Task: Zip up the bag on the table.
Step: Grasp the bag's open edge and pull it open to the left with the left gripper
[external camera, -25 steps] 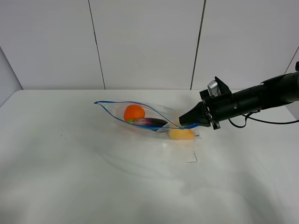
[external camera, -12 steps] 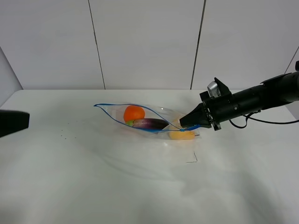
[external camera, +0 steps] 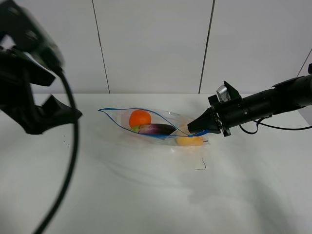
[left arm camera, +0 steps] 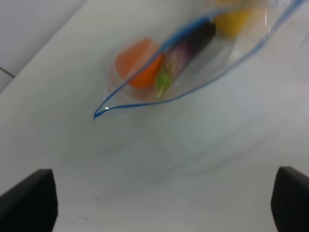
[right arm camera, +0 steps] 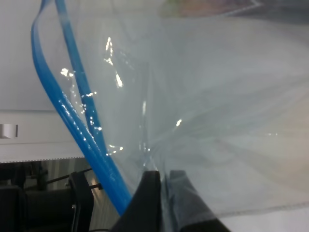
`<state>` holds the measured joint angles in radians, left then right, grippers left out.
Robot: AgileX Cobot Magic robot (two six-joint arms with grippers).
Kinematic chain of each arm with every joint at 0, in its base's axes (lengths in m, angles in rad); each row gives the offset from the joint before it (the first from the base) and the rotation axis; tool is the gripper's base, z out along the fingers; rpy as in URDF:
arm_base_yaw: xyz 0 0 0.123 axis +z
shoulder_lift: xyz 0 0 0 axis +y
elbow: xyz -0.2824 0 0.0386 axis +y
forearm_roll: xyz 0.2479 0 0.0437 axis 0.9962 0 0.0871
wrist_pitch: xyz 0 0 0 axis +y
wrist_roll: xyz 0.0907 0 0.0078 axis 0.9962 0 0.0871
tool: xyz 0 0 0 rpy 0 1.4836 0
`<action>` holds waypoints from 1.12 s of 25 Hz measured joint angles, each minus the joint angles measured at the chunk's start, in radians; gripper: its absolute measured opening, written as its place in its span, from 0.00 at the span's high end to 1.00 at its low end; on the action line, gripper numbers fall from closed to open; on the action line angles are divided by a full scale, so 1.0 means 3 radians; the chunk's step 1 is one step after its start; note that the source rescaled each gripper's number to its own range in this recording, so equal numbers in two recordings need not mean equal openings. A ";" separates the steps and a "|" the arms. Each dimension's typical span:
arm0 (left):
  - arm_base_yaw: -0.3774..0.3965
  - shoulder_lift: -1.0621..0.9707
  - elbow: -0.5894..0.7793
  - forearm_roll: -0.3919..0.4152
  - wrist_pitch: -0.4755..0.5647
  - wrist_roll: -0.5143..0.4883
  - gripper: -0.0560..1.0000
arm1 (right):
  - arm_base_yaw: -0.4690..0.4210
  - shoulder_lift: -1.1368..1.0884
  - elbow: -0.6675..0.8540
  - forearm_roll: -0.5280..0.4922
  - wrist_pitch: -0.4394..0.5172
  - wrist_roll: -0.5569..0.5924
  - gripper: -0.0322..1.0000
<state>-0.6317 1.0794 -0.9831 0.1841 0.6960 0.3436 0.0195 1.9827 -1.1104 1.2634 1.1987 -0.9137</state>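
The clear bag (external camera: 155, 123) lies on the white table (external camera: 146, 200), its blue zipper strip (external camera: 146, 110) gaping open. Inside it are an orange (external camera: 140, 118), a purple eggplant (external camera: 157, 128) and a yellow fruit (external camera: 189, 141). My right gripper (external camera: 195, 127) is shut on the bag's right end by the zipper; the right wrist view shows its fingers (right arm camera: 150, 195) pinching the plastic next to the blue strip (right arm camera: 82, 130). My left gripper (external camera: 51, 117) is open and empty, above the table to the left of the bag's pointed left end (left arm camera: 99, 112). Its fingertips (left arm camera: 29, 200) stand far apart.
The left arm and its hanging cable (external camera: 68, 170) fill the left foreground of the exterior view. A small dark mark (external camera: 201, 165) lies on the table in front of the bag. The right arm (external camera: 273, 102) reaches in from the right edge. A panelled wall stands behind the table.
My left arm has come into view from the left edge and moved up and toward the bag. My right gripper has held the bag's right end almost still.
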 joint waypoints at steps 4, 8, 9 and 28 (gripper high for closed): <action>-0.0930 0.0592 0.0000 0.1572 -0.0067 -0.0878 0.05 | 0.0000 0.0000 0.0000 0.0000 -0.0008 0.0021 0.97; -0.1500 0.1211 0.0000 0.2752 -0.0097 -0.1742 0.05 | 0.0000 0.0000 0.0000 0.0000 -0.0008 0.0032 0.97; -0.1574 0.1365 0.0000 0.2929 -0.0118 -0.1884 0.05 | 0.0000 0.0000 0.0000 0.0000 -0.0011 0.0035 0.97; -0.1803 0.2860 -0.0832 0.3993 -0.0552 -0.2912 0.10 | 0.0000 0.0000 0.0000 0.0003 0.0002 0.0057 0.97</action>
<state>-1.1725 1.9373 -1.2328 1.3819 0.5303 -0.5299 0.0195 1.9827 -1.1104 1.2643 1.1992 -0.8965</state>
